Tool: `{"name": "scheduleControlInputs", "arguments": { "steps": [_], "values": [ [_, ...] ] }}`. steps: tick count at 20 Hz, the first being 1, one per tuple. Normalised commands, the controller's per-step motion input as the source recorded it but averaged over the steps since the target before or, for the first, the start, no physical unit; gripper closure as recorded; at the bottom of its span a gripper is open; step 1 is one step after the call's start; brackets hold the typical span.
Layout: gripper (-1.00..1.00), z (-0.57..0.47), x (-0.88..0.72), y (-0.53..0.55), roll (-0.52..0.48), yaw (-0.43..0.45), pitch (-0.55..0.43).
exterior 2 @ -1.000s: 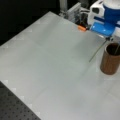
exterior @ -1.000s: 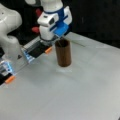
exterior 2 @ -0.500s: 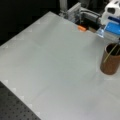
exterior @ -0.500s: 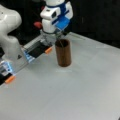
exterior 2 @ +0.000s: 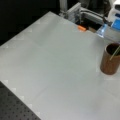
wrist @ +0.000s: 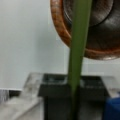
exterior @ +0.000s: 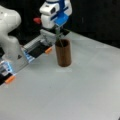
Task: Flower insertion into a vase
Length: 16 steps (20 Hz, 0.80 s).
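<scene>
Robot base point(exterior: 10, 37) at a front view's left, white, bulky, with a grey fixture point(exterior: 37, 48) carrying orange tabs point(exterior: 48, 50) beside it on the table point(exterior: 75, 95). Right of that, the vase point(exterior: 63, 53), dark brown and wood-like, stands upright on the table toward the far side; in a front view it sits at the right edge point(exterior 2: 110, 62). Directly above it hangs the gripper point(exterior: 59, 29), white body with dark fingers point(exterior: 61, 18). A green flower stem point(exterior: 59, 37) runs down from the fingers, tilted, its lower end inside the vase mouth; in a front view the stem point(exterior 2: 114, 53) leans across the opening toward the rim. Wrist view: stem point(wrist: 78, 50) runs straight up the middle from the dark fingers point(wrist: 57, 95) clamped on it, crossing the near rim of the vase point(wrist: 61, 27) and reaching over the round mouth. The blossom is not made out, save a red blur point(exterior: 37, 20) behind the gripper. Risks, as a judgement: the stem rides close to the rim, so a sideways drift could catch it on the edge and tip the light, narrow vase; a tilted stem let go too high could lever out or topple the vase; tight clamping could kink the stem.
</scene>
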Motion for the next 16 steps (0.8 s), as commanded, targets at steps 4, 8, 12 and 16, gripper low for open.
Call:
{"name": "scheduleControlInputs", "arguments": {
  "steps": [4, 8, 12, 16],
  "values": [
    [1.0, -0.12, -0.45, -0.1, 0.084, -0.095, -0.066],
    [1.0, -0.14, -0.53, -0.25, 0.125, -0.095, -0.101],
    [1.0, -0.16, -0.57, -0.32, 0.158, -0.087, -0.137],
    [1.0, -0.15, -0.53, -0.29, 0.191, -0.045, -0.156]
  ]
}}
